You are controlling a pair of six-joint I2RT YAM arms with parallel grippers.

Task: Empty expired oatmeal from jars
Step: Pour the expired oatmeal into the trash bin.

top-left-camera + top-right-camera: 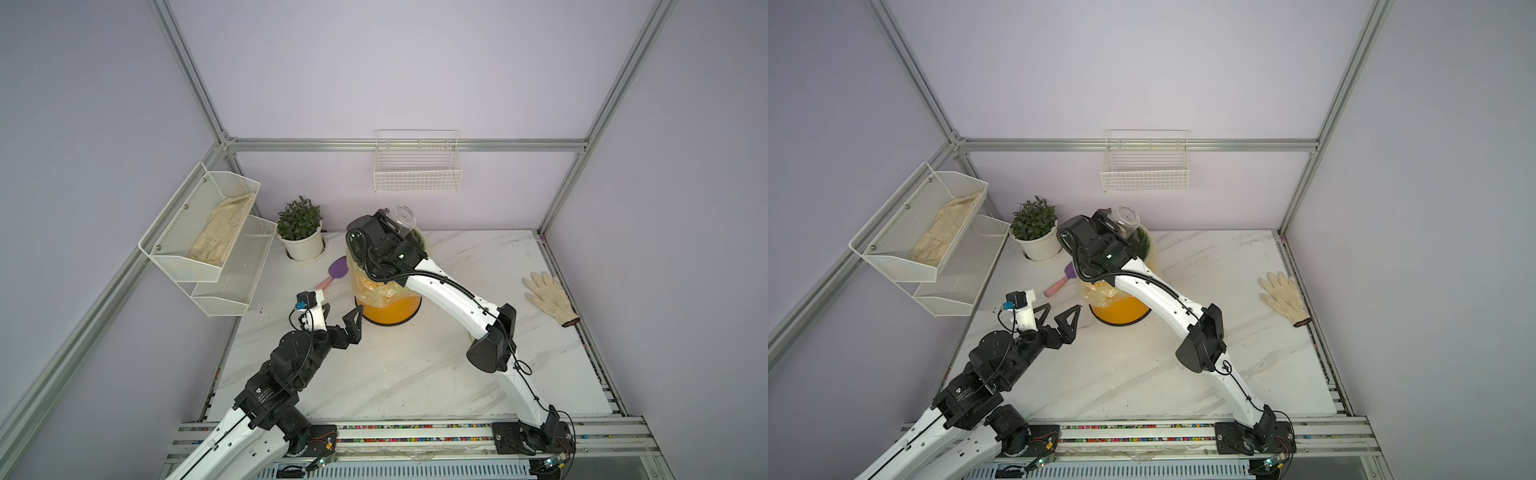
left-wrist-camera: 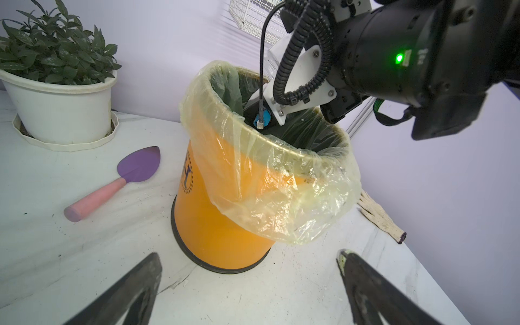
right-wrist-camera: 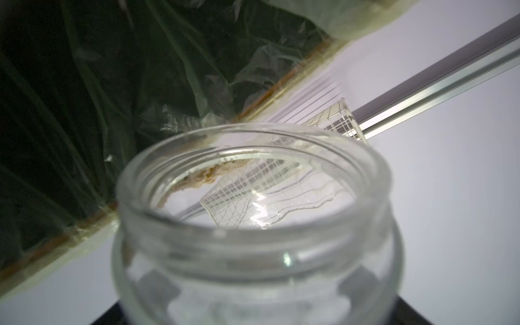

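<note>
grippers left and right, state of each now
left gripper: open, empty
right gripper: shut on the jar, lid off, over the bin

The orange bin (image 1: 390, 309) stands centrally, with the trowel (image 1: 338, 268) and plant pot (image 1: 305, 248) crowding its left. Bare table (image 1: 395, 374) lies open around the left end effector (image 1: 343, 307); the right arm (image 1: 449, 299) arches over the bin.

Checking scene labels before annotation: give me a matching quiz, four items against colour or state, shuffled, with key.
1. jar
2. trowel
3. glove
4. left gripper

a. open, empty
b. purple blade, pink handle
c. clear, lidless, held aloft
d. off-white, flat on the table

Pairs: 1-c; 2-b; 3-d; 4-a
</note>
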